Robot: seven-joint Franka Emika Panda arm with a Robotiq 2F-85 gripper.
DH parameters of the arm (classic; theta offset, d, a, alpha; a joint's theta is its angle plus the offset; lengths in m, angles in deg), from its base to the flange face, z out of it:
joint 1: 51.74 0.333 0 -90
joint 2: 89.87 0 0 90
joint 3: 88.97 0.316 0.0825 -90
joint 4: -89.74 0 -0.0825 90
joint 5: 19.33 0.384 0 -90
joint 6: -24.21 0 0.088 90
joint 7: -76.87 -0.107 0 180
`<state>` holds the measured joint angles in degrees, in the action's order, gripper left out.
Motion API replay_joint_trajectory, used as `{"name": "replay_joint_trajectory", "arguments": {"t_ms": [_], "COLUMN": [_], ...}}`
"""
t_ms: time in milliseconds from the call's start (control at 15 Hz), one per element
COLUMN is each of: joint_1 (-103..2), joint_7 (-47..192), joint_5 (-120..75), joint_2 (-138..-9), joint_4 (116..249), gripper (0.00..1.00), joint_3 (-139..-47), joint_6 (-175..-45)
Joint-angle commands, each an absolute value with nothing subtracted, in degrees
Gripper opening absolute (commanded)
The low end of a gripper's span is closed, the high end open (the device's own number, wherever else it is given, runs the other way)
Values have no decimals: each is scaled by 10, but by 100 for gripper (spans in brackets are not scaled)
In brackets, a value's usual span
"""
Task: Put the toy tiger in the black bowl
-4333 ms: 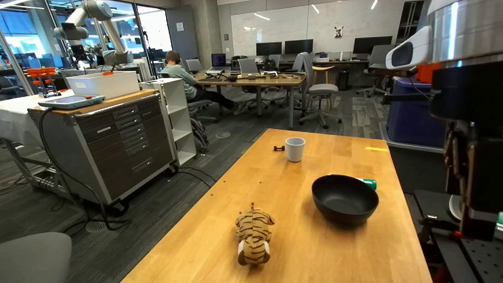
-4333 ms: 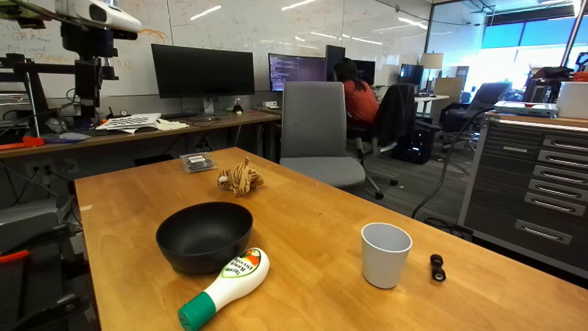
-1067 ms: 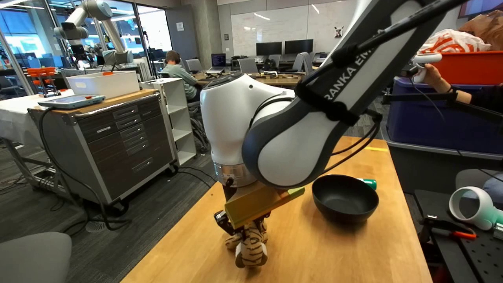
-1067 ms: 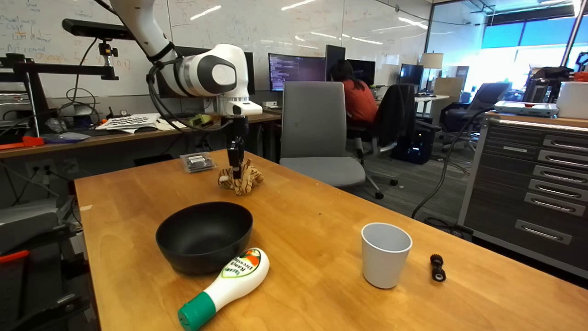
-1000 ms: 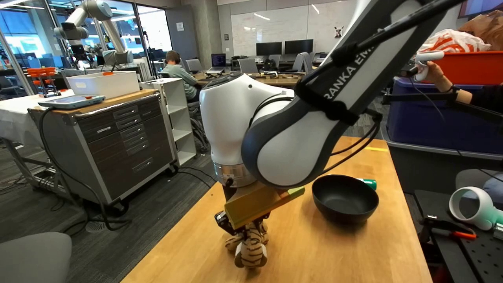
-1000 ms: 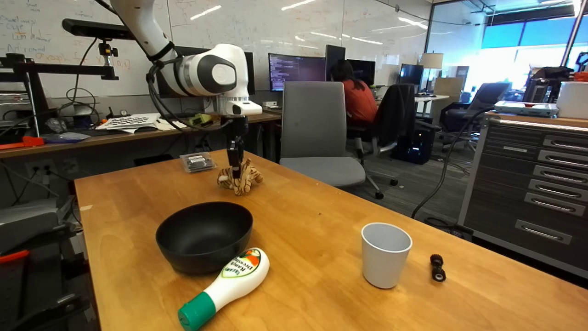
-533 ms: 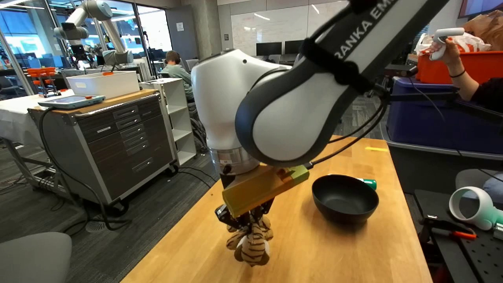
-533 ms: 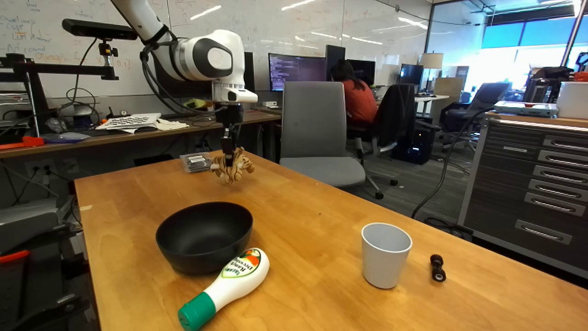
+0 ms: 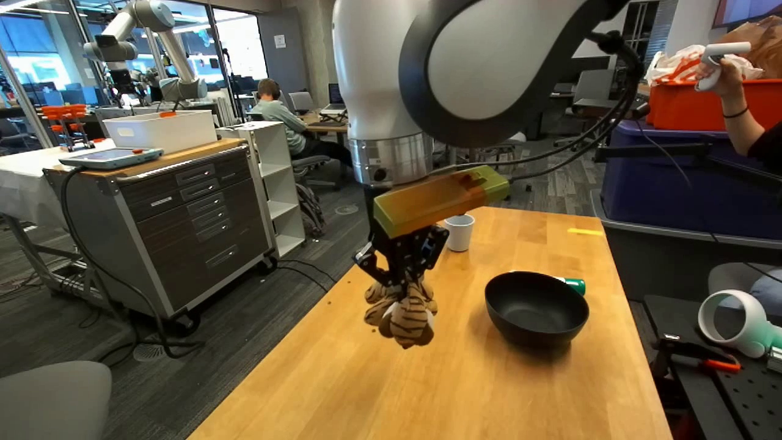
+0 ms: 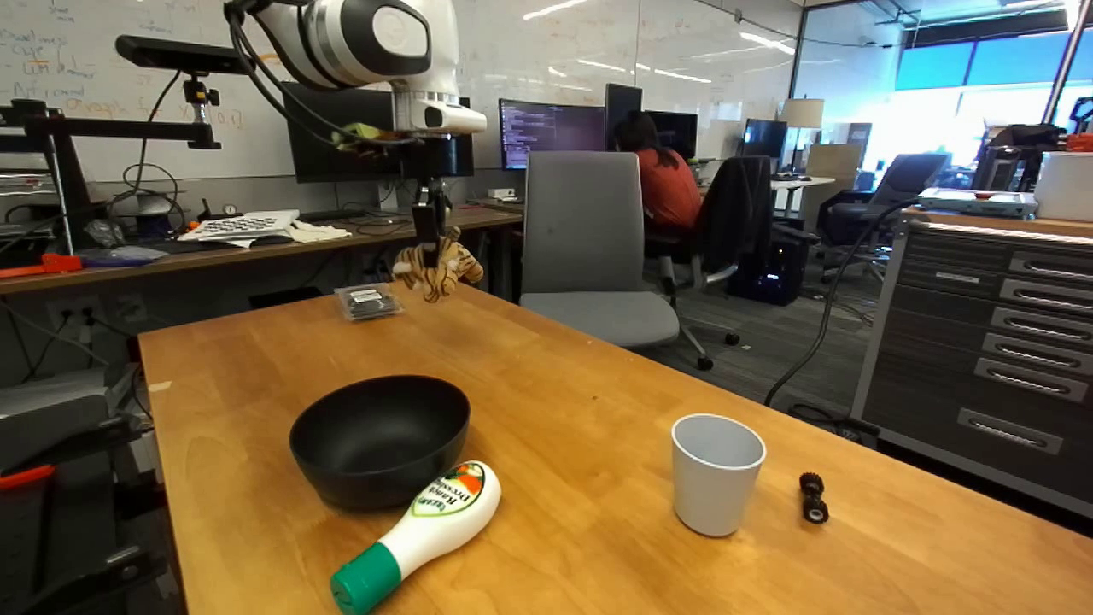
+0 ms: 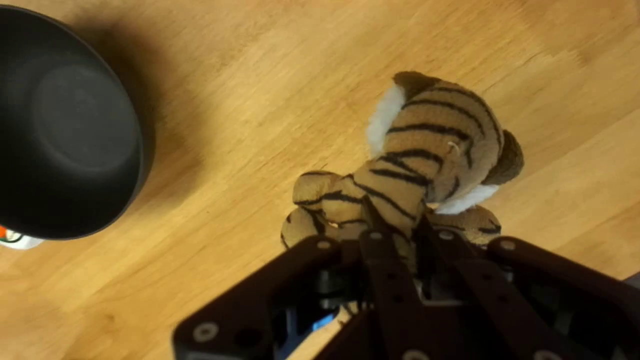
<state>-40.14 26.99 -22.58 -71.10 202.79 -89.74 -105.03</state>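
The toy tiger (image 11: 440, 135), tan with dark stripes and white patches beside its ears, hangs in the air above the wooden table. My gripper (image 11: 397, 212) is shut on its body just behind the head, its dark fingers hiding part of the back. In both exterior views the tiger (image 9: 409, 318) (image 10: 437, 269) is clear of the tabletop, head tilted downward. The black bowl (image 9: 536, 333) stands upright on the table with nothing in it. In the wrist view the bowl (image 11: 85, 117) lies off to the left, apart from the tiger.
A dressing bottle (image 10: 452, 512) with a green cap lies against the bowl. A pale cup (image 10: 717, 478) and a small dark dumbbell-shaped object (image 10: 813, 498) are on the table (image 10: 555, 504). A clear plastic package (image 10: 367, 301) sits near the table's edge.
My gripper has shut on the tiger and raised it off the table. It now hangs higher than half a second ago; in an exterior view it has drifted toward the bowl's side. The bowl has stayed put.
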Motion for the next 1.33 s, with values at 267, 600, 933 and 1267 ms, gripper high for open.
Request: {"name": "replay_joint_trajectory", "arguments": {"t_ms": [267, 600, 933, 1267], "joint_1": [-461, -491, -515, -532], "joint_7": [323, 359, 378, 393], "joint_5": [-221, -223, -227, -223], "joint_2": [-829, -856, -857, -833], "joint_4": [2154, 2222, 2267, 2280], "gripper": [3, 3, 3, 3], "joint_3": [-908, -916, -925, -939], "joint_6": [-1050, -1058, -1058, -1064]}}
